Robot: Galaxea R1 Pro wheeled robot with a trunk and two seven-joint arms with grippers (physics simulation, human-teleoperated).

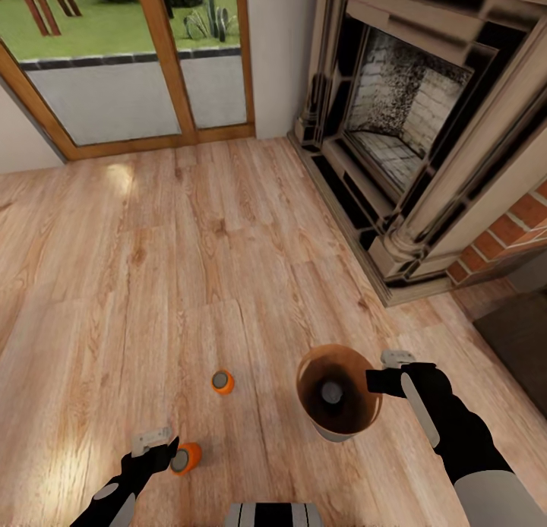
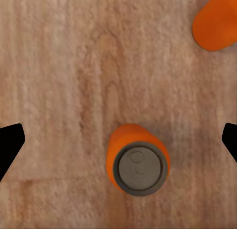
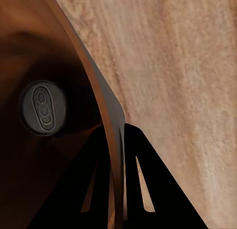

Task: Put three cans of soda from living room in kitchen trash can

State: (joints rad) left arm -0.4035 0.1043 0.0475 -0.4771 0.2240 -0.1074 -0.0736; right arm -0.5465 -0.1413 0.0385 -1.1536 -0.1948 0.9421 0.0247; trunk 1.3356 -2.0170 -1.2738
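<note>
So the left gripper (image 1: 156, 442) hangs right over a soda can (image 1: 184, 458) standing on the wood floor (image 1: 114, 284), jaws wide apart either side of it — looks like pickup number two. Next it needs a straight drop and a squeeze. The right gripper (image 1: 387, 375) is clamped on the rim of the trash can (image 1: 338, 394), one can (image 3: 43, 108) already inside. A third can (image 1: 222, 381) stands just beyond. Further off, fireplace (image 1: 410, 124) and glass doors (image 1: 152, 64) — nothing's in the way.

Cans and bin on the living-room floor

One soda can (image 1: 331, 392) stands inside the trash can (image 1: 357, 424); two cans (image 1: 222, 381) (image 1: 184, 459) stand on the floor (image 1: 152, 269) to its left; the fireplace (image 1: 410, 117) lies beyond.
</note>
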